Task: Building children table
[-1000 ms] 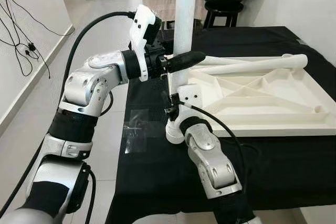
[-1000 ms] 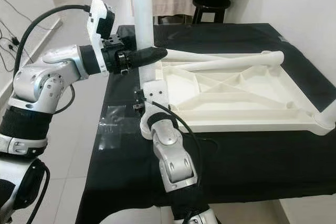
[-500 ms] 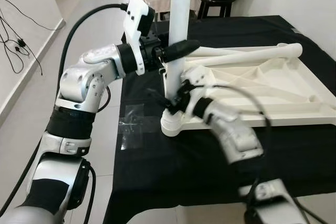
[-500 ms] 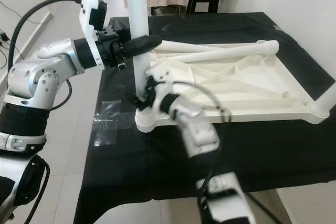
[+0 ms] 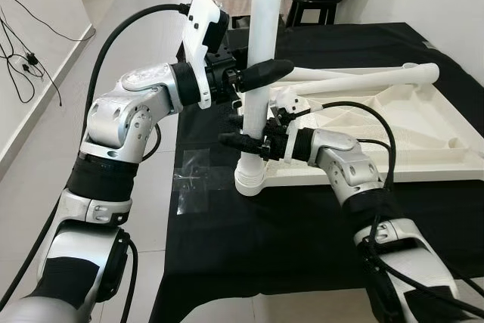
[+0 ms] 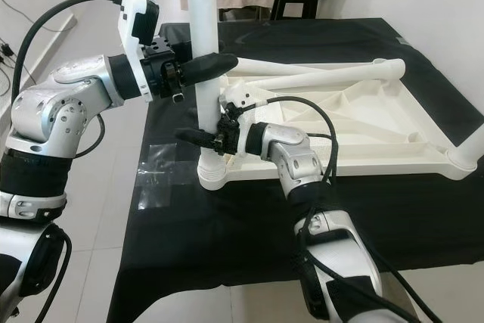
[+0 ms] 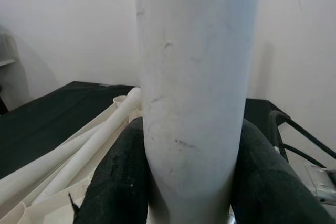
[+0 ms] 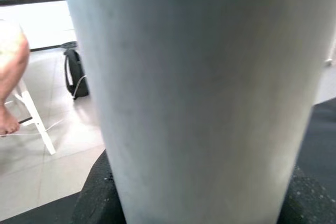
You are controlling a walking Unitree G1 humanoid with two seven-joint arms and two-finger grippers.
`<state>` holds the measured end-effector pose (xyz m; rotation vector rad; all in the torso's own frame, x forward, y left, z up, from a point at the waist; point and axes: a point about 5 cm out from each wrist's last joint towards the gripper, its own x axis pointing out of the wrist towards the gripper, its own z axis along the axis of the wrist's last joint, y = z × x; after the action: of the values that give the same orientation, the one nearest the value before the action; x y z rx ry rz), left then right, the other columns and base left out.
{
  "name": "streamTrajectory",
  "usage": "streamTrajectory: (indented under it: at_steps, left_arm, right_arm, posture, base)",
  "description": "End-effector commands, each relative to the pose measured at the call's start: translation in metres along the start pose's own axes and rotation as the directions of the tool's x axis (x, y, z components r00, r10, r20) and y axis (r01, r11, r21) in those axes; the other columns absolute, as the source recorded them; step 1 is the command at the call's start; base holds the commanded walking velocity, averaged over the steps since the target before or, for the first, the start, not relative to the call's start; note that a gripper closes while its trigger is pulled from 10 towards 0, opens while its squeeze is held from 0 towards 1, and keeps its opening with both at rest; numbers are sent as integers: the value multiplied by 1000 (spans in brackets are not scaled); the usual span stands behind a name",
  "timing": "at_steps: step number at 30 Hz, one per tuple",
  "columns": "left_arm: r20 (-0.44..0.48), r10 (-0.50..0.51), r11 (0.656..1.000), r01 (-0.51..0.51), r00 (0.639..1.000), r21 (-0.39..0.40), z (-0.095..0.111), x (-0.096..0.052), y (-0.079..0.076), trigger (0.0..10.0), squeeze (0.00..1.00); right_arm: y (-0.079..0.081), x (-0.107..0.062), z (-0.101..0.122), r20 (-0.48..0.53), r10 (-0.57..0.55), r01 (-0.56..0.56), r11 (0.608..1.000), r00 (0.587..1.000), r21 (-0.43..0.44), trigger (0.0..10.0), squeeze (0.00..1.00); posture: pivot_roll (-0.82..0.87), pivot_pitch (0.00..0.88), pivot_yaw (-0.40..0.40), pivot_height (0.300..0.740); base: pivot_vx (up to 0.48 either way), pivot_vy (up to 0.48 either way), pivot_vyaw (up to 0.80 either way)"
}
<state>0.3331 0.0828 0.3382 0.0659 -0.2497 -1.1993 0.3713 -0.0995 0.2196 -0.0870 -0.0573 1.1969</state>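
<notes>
Left arm raised, elbow bent, forearm level. Left pincer (image 5: 261,73) clamped around the upright leg (image 5: 261,51), one finger on each side. Right arm extended forward and inward. Right pincer (image 5: 246,141) clamped on the same leg, lower down.

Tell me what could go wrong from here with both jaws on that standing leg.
The upright leg is tall and its socket sits at the tabletop's corner, near the black table's edge; a sideways pull could lever the whole tabletop.
The left gripper and right gripper hold it at different heights, so uneven twisting may bind it.
Two loose legs lying across the tabletop could roll.
</notes>
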Motion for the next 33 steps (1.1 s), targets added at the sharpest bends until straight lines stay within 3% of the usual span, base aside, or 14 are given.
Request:
streamTrajectory:
  at_steps: [1,7,8,9,19,23,24,25,26,27,28,30,31,33]
  left_arm:
    - [-36,-43,999,43,998,-9,-6,1,-6,0,0]
    - [-35,-46,999,46,998,-12,-6,1,-6,0,0]
    - [-17,-30,999,29,999,-21,-5,1,-5,1137,1000]
    - [-8,-17,1000,16,1000,-20,-4,2,-3,10000,1000]
    - [4,53,998,-53,999,-27,-4,-9,4,10000,1000]
    - [-15,203,979,-203,979,-20,-12,-44,16,10000,1000]
    - [-42,286,958,-286,957,-9,-19,-70,18,10000,741]
    - [-65,375,926,-376,925,-13,-26,-98,16,10000,0]
    - [-82,426,903,-429,901,-14,-31,-115,12,10000,0]
    - [-82,426,903,-429,901,-14,-31,-115,12,10000,0]
    - [-119,477,875,-484,871,-31,-45,-134,1,10000,0]
    - [-119,477,875,-484,871,-31,-45,-134,1,10000,0]
    - [-144,506,856,-516,850,-42,-54,-145,-7,10000,0]
    - [-223,540,807,-574,812,-137,-91,-158,-39,10000,0]
  right_arm:
    - [0,0,-7,-14,6,-6,999,1000,40,0,0]
    - [-4,-2,-8,-5,3,-3,999,1000,40,0,0]
    - [-5,-2,-7,0,-10,10,999,1000,36,0,0]
    - [-8,-3,-7,4,-36,35,999,999,31,0,0]
    - [-11,-10,-13,13,-132,132,991,991,33,0,0]
    - [-6,-15,-21,31,-236,234,971,971,58,0,0]
    - [1,-15,-29,31,-315,312,946,949,85,0,0]
    - [15,-10,-45,6,-470,464,874,883,145,0,0]
    - [24,-9,-54,-22,-574,568,802,818,183,0,0]
    - [24,-9,-54,-22,-574,568,802,818,183,0,0]
    - [57,-1,-76,-122,-676,686,706,727,176,0,0]
    - [57,-1,-76,-122,-676,686,706,727,176,0,0]
    - [78,2,-86,-178,-736,758,633,653,158,0,0]
    - [90,24,-85,-184,-776,797,586,604,147,0,0]
  posture:
    - [56,132,-9,740]
    - [51,129,-5,740]
    - [48,127,-6,740]
    - [46,125,-6,740]
    - [28,114,-4,740]
    - [19,113,-4,740]
    - [15,111,-14,740]
    - [17,111,-19,740]
    - [21,109,-24,740]
    - [21,109,-24,740]
    - [23,108,-29,740]
    - [23,108,-29,740]
    - [23,108,-29,740]
    - [26,94,-26,740]
  base:
    - [0,0,0]
    - [0,0,0]
    - [0,0,0]
    - [0,0,0]
    - [0,0,0]
    - [0,0,0]
    - [0,0,0]
    - [0,0,0]
    - [0,0,0]
    - [0,0,0]
    - [0,0,0]
    - [0,0,0]
    - [0,0,0]
    - [0,0,0]
